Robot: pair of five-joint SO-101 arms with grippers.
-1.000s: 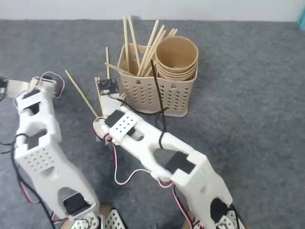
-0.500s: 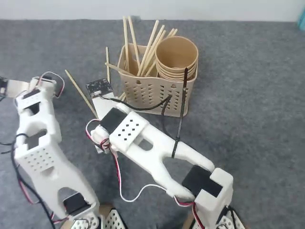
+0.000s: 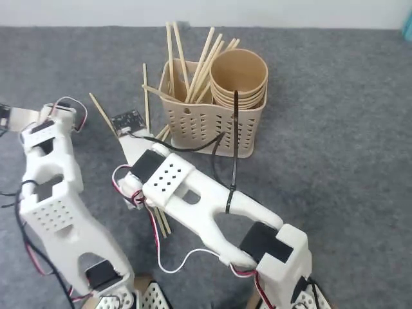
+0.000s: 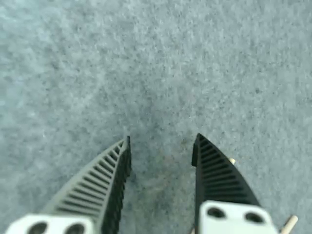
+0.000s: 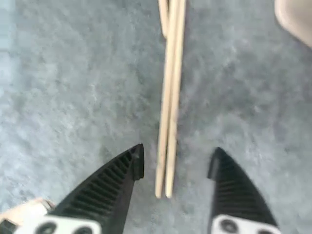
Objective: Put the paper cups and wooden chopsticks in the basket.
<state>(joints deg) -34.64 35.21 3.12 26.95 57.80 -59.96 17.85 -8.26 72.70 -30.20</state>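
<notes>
**Right arm backs off from the basket**

Since a second ago, we see the right arm (image 3: 170,183) fold back toward its base. Its wrist has swung away from the basket (image 3: 212,125) and closer to us over the carpet (image 3: 335,129). Meanwhile the left arm (image 3: 48,167) has not shifted.

We find the right gripper (image 5: 178,148) low over the carpet, its fingers spread wide with nothing in them. Two chopsticks (image 5: 169,97) lie flat there, side by side and touching. Their near ends sit between the two fingertips, apart from both.

From above, we count more loose ones left of the basket. One chopstick (image 3: 103,114) lies slanted on the carpet, and another chopstick (image 3: 146,96) is close beside the basket's left wall. Whether that one leans on the wall we cannot tell.

The cups (image 3: 238,77) stand stacked in the basket's right half. More sticks (image 3: 199,61) lean upright in its left half.

The left gripper (image 4: 163,138) hangs over bare carpet at the far left, fingers parted and empty.
</notes>
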